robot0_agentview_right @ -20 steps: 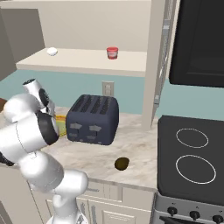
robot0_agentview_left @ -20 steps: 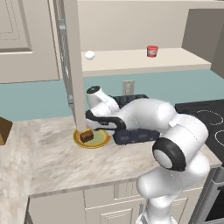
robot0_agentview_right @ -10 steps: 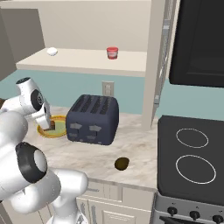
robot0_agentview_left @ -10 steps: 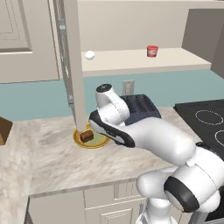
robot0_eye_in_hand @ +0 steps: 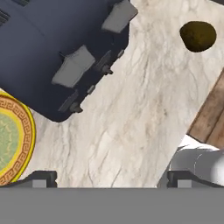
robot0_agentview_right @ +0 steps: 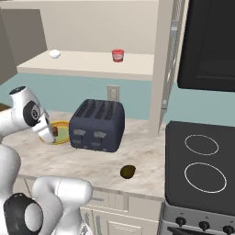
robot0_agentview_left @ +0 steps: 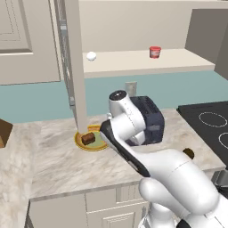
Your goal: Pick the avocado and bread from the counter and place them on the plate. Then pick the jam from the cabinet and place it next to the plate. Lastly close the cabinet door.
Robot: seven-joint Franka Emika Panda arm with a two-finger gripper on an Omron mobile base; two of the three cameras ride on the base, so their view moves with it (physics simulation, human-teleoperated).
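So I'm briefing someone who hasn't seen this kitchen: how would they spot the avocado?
Find the dark toaster on the counter. In front of it, toward the stove, lies the avocado: a small olive-brown ball, alone on bare marble, unlike the white ball on the shelf.

arm bent low, tool (robot0_eye_in_hand: pixel 107 177) wide apart

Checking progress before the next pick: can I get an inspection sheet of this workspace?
Surface: beige marble counter, no spills seen.
Job's things: bread on the plate; avocado on the counter near the front edge, in front of the toaster; jam on the cabinet shelf; cabinet door open.
Clutter: toaster beside the plate; white ball on the shelf.
Gripper: gripper open, empty, above the counter.
Cables: nothing seen.
Surroundings: stove, wall outlet.
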